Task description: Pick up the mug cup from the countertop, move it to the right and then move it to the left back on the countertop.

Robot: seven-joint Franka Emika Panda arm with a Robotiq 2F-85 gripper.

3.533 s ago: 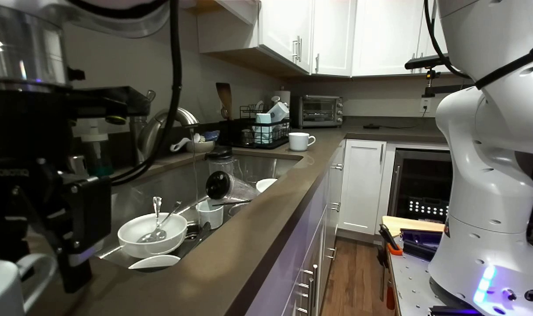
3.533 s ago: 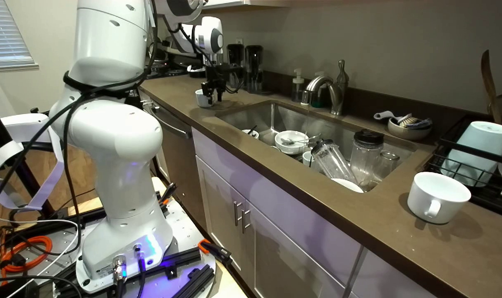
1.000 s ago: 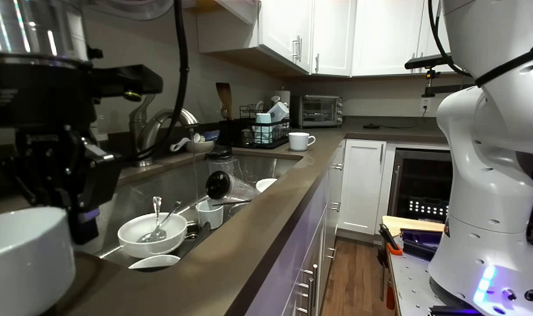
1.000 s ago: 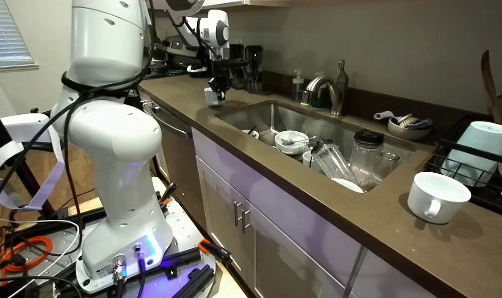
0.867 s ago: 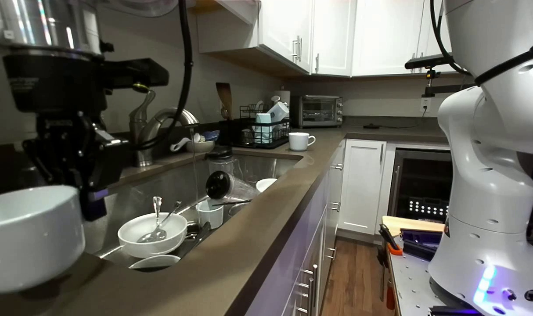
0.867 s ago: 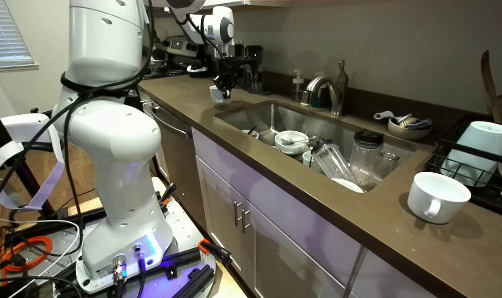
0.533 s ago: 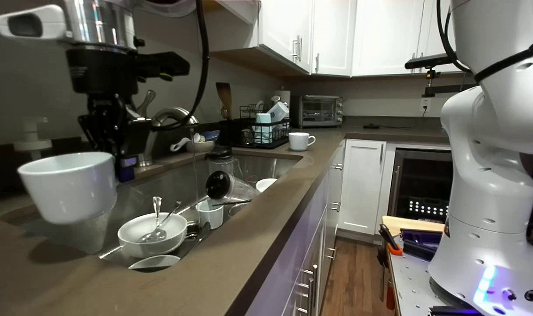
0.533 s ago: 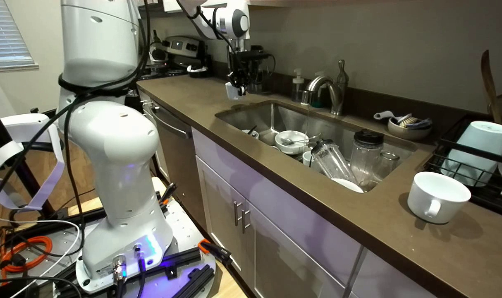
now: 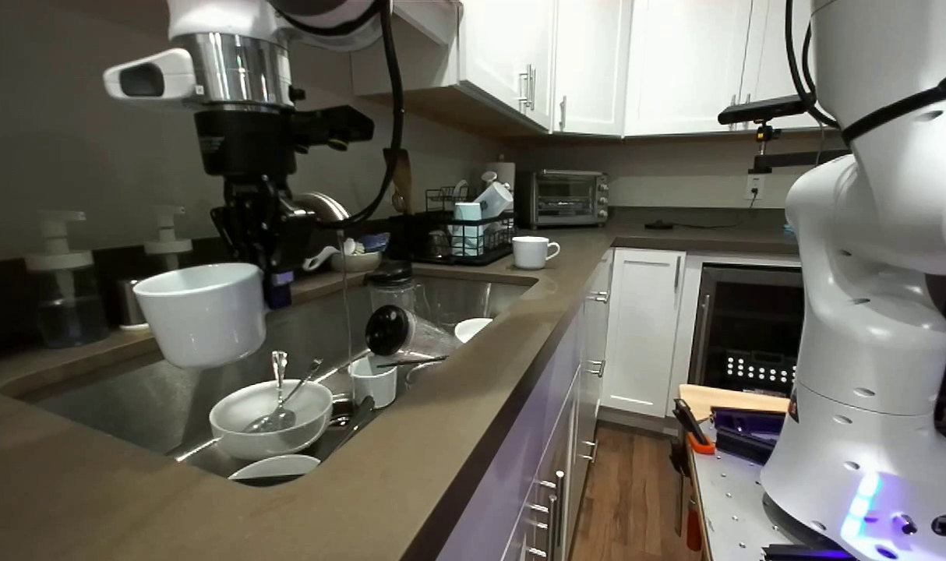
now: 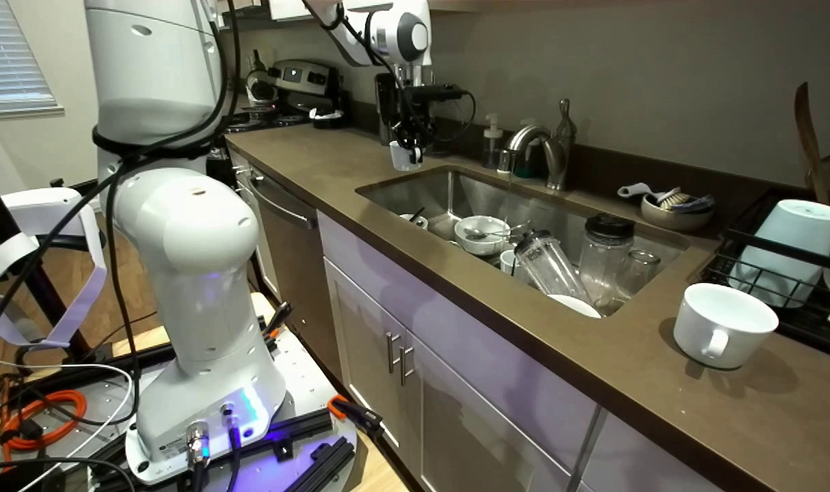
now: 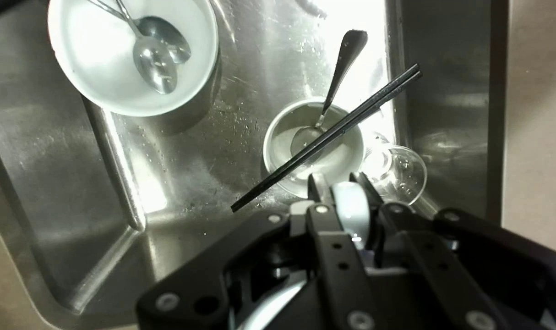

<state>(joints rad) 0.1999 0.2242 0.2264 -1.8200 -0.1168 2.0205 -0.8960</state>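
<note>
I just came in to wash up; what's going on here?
A white robot arm is holding a glossy white ceramic mug, its black hand closed on the loop handle. The hand is over the inset steel sink; the mug hangs clear of the matte brown countertop, not yet set back down.

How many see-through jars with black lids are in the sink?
2. In an exterior view, toward the right end of the sink: an upright jar and, just left of it, a tilted jar. Others could hide below the near edge.
</note>
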